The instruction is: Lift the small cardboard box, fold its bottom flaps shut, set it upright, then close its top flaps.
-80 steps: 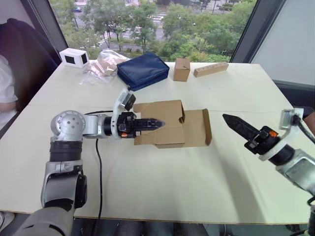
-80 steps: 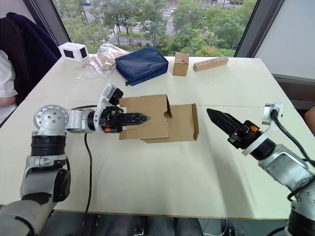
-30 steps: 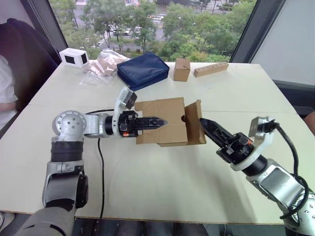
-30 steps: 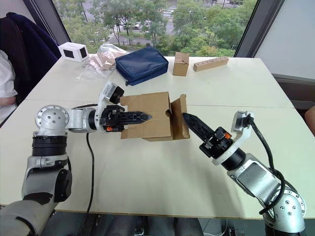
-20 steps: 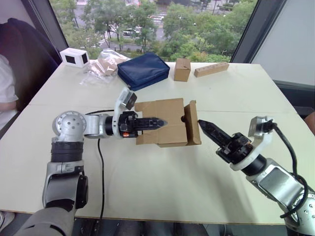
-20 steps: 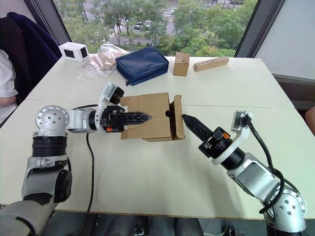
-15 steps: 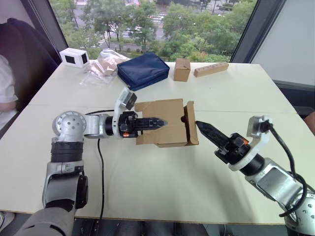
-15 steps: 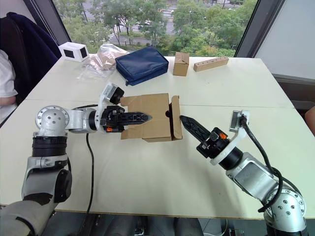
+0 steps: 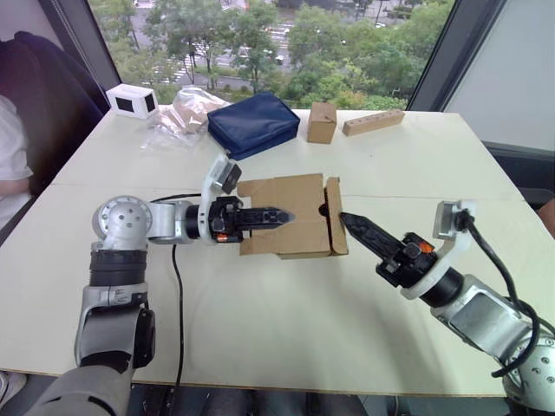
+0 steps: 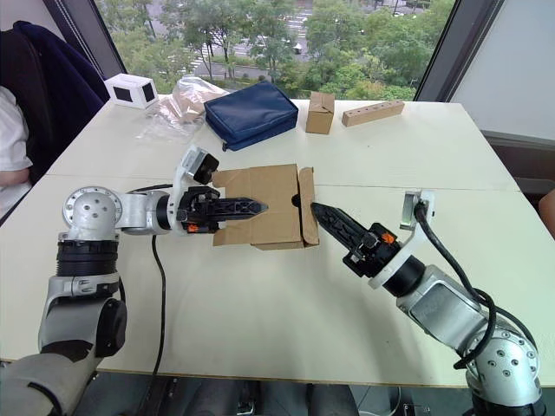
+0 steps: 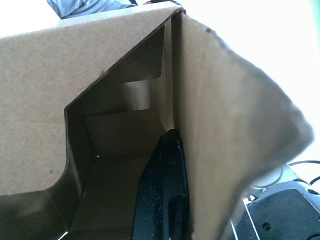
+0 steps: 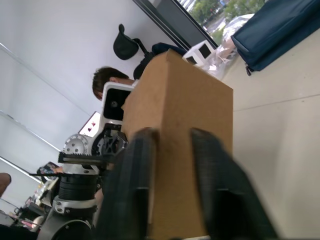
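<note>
Change since earlier: right claw (image 10: 319,213) has swung in from well out on the right and pushed the big bottom flap (image 9: 334,216) from sticking straight out off the box's end to standing nearly square against the box's end
Box: small cardboard box (image 9: 286,217) is held up on its side above mid-worktop by the left claw, its flapped end toward the right arm
Left claw: left claw (image 9: 273,215) is clamped on the near side wall, one finger (image 11: 162,192) inside the carton and the other outside
Right claw: fingers a little apart, empty, tips at the outer face of the raised flap, as the right wrist view shows
Step, as I judge it: folding the bottom flaps shut, box not yet set upright, top flaps still to do
Risk 1: the flap may spring back open once the right claw lets off, since nothing locks it
Risk 2: pushing harder could slide or twist the box in the left claw's one-wall grip, or buckle that wall
Risk 3: the other bottom flaps cannot be made out, so this one may be closing out of order
Around: blue pouch (image 9: 251,124), smaller sealed box (image 9: 321,122) and wooden block (image 9: 372,122) sit well back by the window, with a white box (image 9: 132,101) and a plastic bag (image 9: 184,113) at far left
In the way: nothing between the claws and the box
</note>
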